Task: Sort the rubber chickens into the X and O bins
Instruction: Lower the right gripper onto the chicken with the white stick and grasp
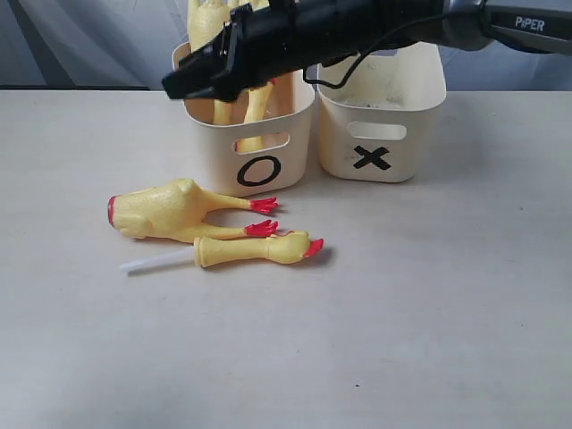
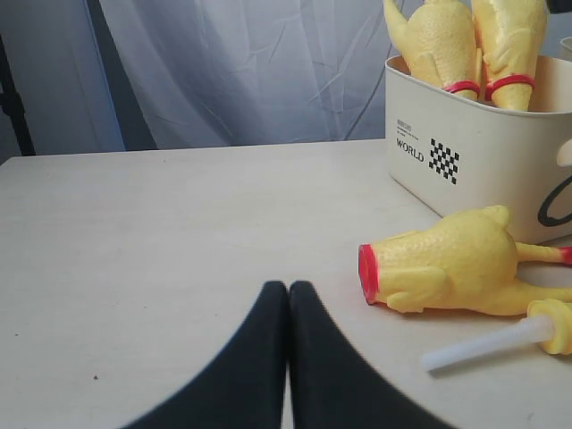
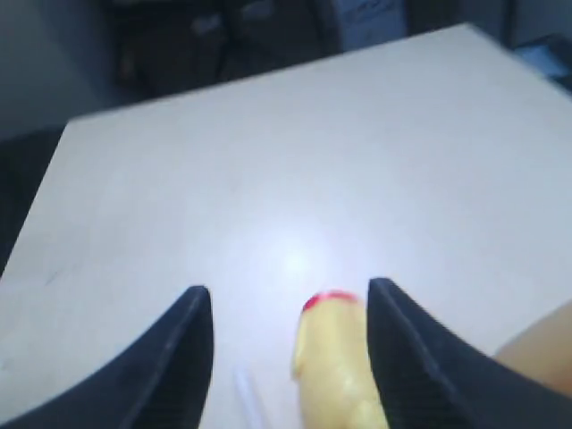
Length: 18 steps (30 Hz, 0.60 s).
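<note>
Two yellow rubber chickens (image 1: pixel 210 27) stand in the cream O bin (image 1: pixel 268 156); beside it is the X bin (image 1: pixel 420 107). A headless chicken body (image 1: pixel 170 210) with a red neck rim and red feet lies on the table in front of the O bin. A neck-and-head piece (image 1: pixel 259 250) with a white tube lies beside it. My right gripper (image 1: pixel 179 85) reaches across above the O bin's left rim and hangs open (image 3: pixel 290 288), holding nothing, with the headless body (image 3: pixel 335 366) far below. My left gripper (image 2: pixel 288 290) is shut and empty, well away from the headless body (image 2: pixel 447 268).
The O bin (image 2: pixel 465 170) has a checkered label on its side wall. The white tube (image 2: pixel 483 344) sticks out from the neck piece onto the pale table (image 1: pixel 402 313). A grey curtain hangs behind the table.
</note>
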Each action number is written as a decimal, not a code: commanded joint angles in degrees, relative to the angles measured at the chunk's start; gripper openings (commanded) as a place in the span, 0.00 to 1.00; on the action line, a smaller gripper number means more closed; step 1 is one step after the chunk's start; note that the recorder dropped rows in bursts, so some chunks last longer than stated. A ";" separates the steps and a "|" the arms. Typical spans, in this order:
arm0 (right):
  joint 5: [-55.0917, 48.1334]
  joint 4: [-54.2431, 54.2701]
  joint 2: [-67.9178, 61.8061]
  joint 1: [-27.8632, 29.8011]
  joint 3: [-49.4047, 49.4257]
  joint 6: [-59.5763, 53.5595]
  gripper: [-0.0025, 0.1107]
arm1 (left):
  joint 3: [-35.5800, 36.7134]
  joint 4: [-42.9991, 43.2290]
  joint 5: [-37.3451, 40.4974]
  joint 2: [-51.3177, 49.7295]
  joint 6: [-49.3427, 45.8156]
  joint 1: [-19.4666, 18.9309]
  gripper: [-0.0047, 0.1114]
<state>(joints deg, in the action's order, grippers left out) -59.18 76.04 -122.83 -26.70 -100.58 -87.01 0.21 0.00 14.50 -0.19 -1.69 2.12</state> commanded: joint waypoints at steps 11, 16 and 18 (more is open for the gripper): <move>-4.44 -50.10 -2.09 -12.34 -0.14 18.28 0.47 | -0.21 0.00 -0.80 0.19 0.13 0.34 0.04; 2.69 -54.96 -5.33 -13.97 -0.14 23.37 0.47 | -0.21 0.00 -0.80 0.19 0.13 0.34 0.04; 7.13 -56.06 -6.62 -13.97 -0.14 26.16 0.47 | -0.21 0.00 -0.80 0.19 0.13 0.34 0.04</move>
<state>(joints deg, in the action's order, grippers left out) -56.13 21.47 -128.53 -40.69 -100.68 -63.19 0.21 0.00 14.50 -0.19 -1.69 2.12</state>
